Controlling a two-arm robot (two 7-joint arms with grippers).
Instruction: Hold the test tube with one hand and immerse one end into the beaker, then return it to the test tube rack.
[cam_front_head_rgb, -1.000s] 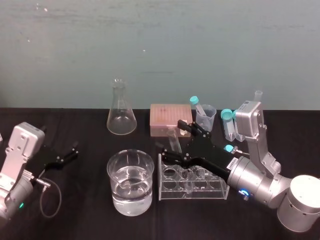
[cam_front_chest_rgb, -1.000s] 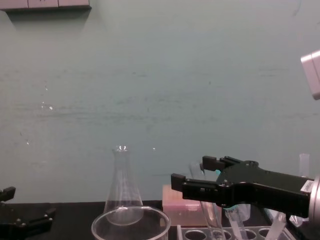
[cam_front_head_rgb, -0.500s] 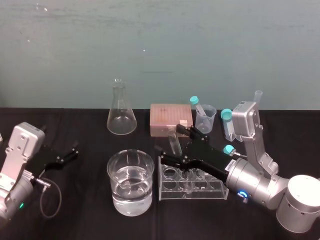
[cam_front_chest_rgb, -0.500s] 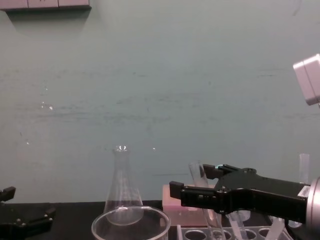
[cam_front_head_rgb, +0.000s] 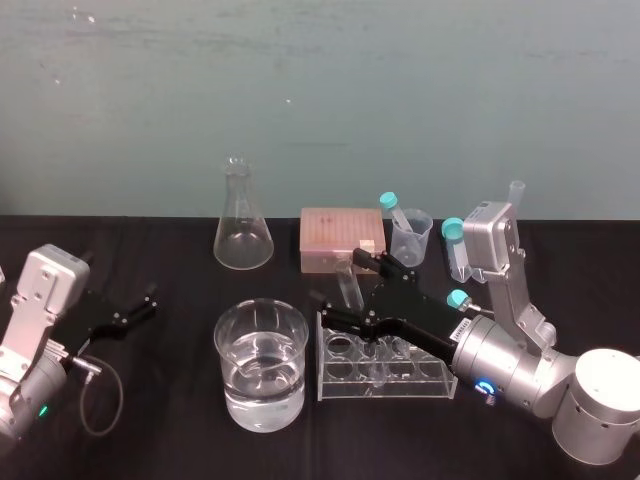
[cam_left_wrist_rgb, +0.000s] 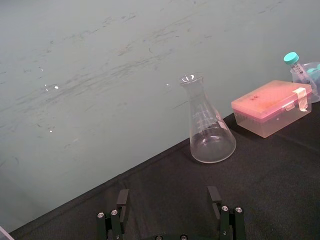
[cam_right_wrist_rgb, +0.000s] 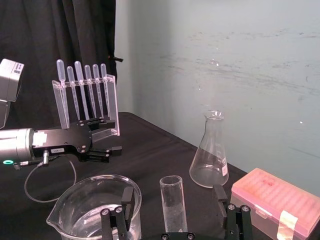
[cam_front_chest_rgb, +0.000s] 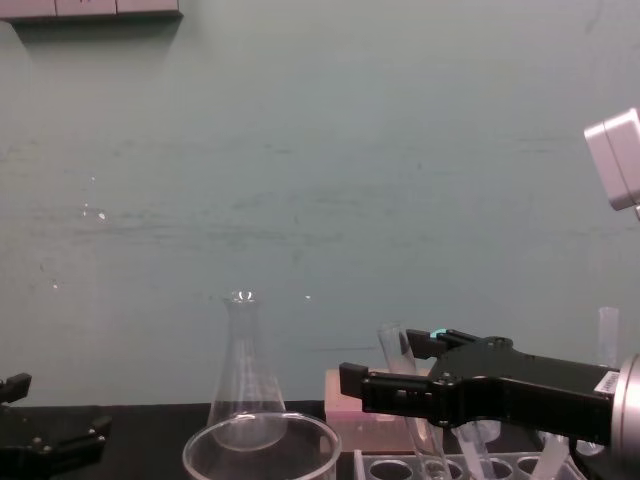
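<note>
Over the test tube rack (cam_front_head_rgb: 385, 372), the right gripper (cam_front_head_rgb: 340, 283) hangs with its 2 fingers spread wide, 1 on each side of the test tube (cam_front_head_rgb: 347, 284). In the right wrist view, the test tube (cam_right_wrist_rgb: 172, 201) stands between the fingers with clear gaps on both sides, so nothing is grasped. The tube sits in the rack's end nearest the beaker (cam_front_head_rgb: 261, 368) and leans a little. The beaker stands just beside the rack and holds clear liquid.

Judging by its look, the tube is bare glass: light, stiff, smooth enough to slip, and brittle under a hard squeeze. The best hold seems to be on the upper part, below the lip and above the rack, with a gentle closing force and a lift along its lean.

The tube's lower end is hidden behind the gripper and the rack's walls, so I cannot tell which hole holds it. The chest view cuts off the rack and beaker at its bottom edge. The left gripper (cam_front_head_rgb: 133, 306) rests parked at the table's left, fingers apart.
</note>
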